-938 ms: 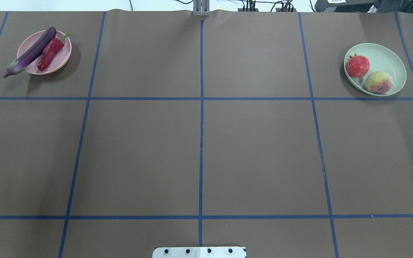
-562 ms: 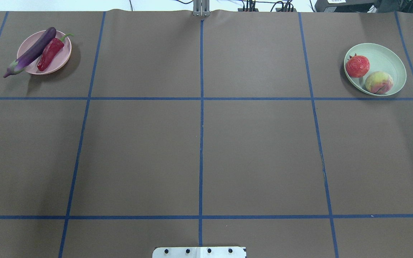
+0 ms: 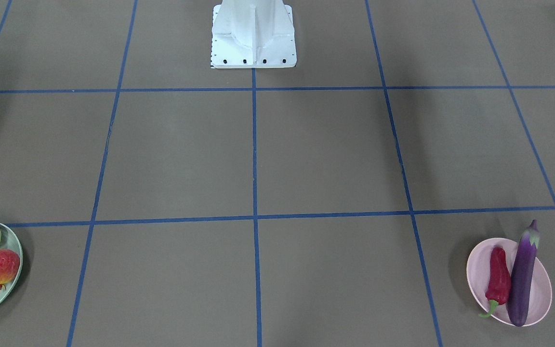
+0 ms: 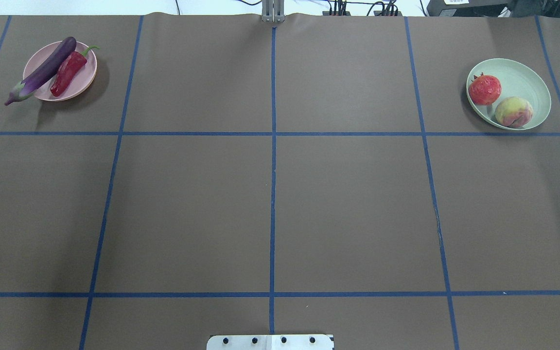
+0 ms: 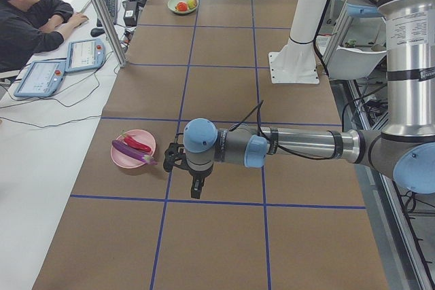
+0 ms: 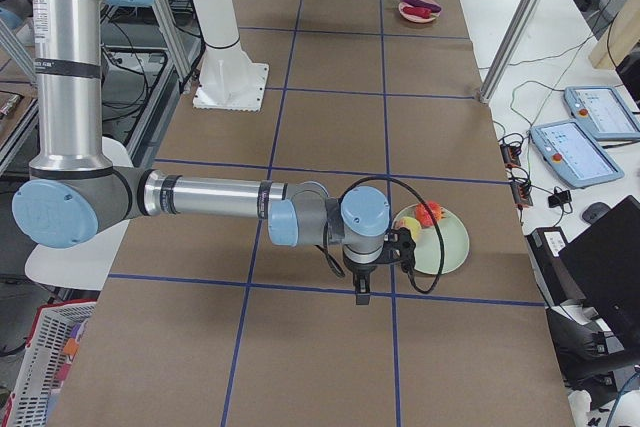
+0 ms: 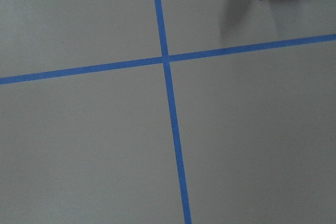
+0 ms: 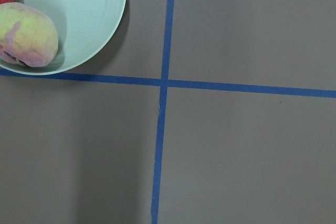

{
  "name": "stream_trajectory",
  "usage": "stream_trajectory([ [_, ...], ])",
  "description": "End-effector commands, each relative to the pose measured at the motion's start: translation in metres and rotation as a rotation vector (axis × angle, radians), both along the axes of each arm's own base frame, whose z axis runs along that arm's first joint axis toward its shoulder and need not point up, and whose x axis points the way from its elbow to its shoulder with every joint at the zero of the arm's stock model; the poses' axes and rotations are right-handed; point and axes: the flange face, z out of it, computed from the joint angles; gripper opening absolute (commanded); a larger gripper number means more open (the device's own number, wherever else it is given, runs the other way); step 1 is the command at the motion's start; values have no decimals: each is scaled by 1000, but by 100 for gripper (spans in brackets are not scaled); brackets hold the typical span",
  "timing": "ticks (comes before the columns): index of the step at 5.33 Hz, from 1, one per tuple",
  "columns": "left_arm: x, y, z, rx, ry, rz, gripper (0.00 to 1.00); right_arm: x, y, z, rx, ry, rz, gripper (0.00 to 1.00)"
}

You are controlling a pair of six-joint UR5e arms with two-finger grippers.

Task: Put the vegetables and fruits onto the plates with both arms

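Table: We saw the brown-covered table (image 4: 187, 209) ruled into squares by blue tape (image 4: 272, 170), with the white base block (image 3: 253, 33) standing at the middle of its robot-side edge.
Left arm: The left arm (image 5: 306, 144) reached out level over the table on the base block's left.
Right arm: The right arm (image 6: 210, 197) reached out the same way on the base block's right.
Person: A person (image 5: 27, 18) sat at a desk across the table from the base block.
Pink plate: The pink plate (image 4: 88, 73) sat well away from the base block, in the far left corner square.
Mint plate: The mint plate (image 4: 523, 78) sat well away from the base block, in the far right corner square.
Left gripper: The left gripper (image 5: 195, 191) pointed down above the table, near the pink plate on its base-block side. We could not tell whether its fingers were apart or together.
Right gripper: The right gripper (image 6: 361, 292) pointed down near the mint plate, on its base-block side. We could not tell its state either.
Eggplant: The eggplant (image 4: 44, 70) lay slantwise across the pink plate, its cap end jutting over the rim on the side nearer the base block.
Pomegranate: The pomegranate (image 4: 484, 90) rested on the mint plate, at the rim toward the table's middle.
Peach: The peach (image 4: 514, 112) rested just beside the pomegranate, nearer the base block.
Chili: The chili (image 4: 68, 73) lay on the pink plate against the eggplant, green stem pointing away from the base block.
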Motion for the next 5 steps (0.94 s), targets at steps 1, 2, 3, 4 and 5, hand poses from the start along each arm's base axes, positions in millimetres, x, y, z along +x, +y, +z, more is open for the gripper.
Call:
stream_trajectory([
  [1,0,-1,-1,8,0,2,100,0,-3,-7,43,-5,6,100],
  [2,0,-1,1,3,-2,0,100,0,2,-1,40,4,0,100],
  [3,0,-1,-1,7,-1,0,100,-2,2,-1,34,1,0,100],
  [4,0,-1,4,-2,-2,0,100,-14,0,4,22,19,-22,100],
  [5,0,-1,4,1,-2,2,100,-15,0,2,29,14,-26,100],
])
